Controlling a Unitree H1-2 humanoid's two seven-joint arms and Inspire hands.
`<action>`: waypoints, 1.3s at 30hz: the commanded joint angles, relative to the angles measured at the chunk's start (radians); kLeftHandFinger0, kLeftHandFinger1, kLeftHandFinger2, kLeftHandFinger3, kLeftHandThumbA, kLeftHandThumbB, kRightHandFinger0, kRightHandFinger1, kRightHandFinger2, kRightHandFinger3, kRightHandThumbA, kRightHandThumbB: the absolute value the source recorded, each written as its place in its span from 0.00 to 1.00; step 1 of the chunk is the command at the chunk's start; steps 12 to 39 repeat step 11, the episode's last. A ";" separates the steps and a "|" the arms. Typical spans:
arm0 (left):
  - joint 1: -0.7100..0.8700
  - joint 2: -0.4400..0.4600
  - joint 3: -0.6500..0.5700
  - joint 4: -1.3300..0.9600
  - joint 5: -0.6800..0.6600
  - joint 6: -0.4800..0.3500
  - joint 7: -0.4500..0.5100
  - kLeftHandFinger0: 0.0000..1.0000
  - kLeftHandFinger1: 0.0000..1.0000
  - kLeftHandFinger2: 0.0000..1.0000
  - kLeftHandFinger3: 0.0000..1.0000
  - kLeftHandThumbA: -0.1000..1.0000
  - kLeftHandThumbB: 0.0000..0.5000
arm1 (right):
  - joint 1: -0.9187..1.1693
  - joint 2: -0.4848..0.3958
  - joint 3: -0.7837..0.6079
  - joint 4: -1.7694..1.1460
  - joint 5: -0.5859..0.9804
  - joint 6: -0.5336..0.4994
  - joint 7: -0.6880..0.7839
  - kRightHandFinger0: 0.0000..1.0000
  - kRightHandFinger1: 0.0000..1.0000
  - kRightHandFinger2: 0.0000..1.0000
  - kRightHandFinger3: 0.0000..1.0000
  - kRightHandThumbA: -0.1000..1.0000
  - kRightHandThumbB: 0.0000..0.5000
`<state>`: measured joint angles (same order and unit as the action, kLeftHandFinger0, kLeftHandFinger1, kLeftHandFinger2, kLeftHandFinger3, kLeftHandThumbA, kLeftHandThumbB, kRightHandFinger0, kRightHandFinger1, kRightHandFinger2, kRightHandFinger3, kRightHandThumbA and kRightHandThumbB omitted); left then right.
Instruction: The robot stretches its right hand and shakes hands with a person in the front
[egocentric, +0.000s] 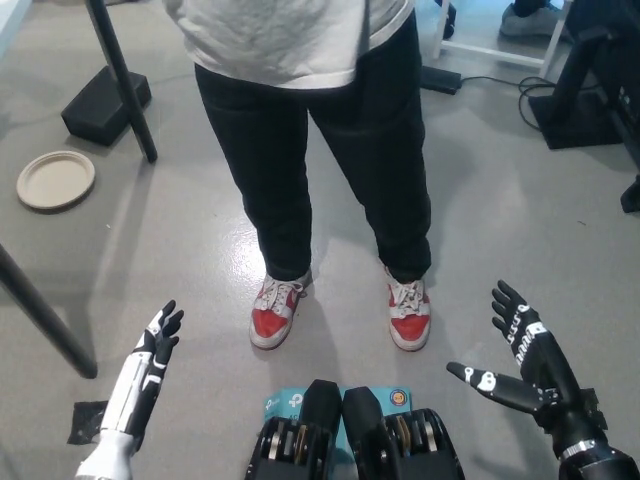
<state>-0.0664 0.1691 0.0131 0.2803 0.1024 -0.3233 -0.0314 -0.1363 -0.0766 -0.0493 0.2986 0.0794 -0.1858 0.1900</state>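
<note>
Grey floor is being stood on by the person, at eleven o'clock from the right robot hand, being held wide, empty; left robot hand is being rested at seven o'clock.

A person is shown in a white shirt, black trousers and red-and-white shoes on a grey floor, beside a beige plate.

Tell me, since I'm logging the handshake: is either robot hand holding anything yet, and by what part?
Nothing is held. The right hand is open, apart from the person; the left hand rests open, low.
</note>
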 joint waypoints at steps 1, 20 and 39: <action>-0.010 0.003 0.002 -0.015 -0.010 -0.039 0.003 1.00 1.00 1.00 1.00 1.00 0.21 | -0.005 -0.016 0.007 -0.032 -0.009 -0.012 -0.008 1.00 1.00 1.00 1.00 1.00 0.51; -0.011 0.005 -0.002 -0.012 0.008 -0.033 0.010 1.00 1.00 1.00 1.00 1.00 0.26 | 0.002 -0.024 0.014 -0.035 -0.028 0.000 -0.021 1.00 1.00 1.00 1.00 1.00 0.53; -0.011 0.005 -0.002 -0.012 0.008 -0.033 0.010 1.00 1.00 1.00 1.00 1.00 0.26 | 0.002 -0.024 0.014 -0.035 -0.028 0.000 -0.021 1.00 1.00 1.00 1.00 1.00 0.53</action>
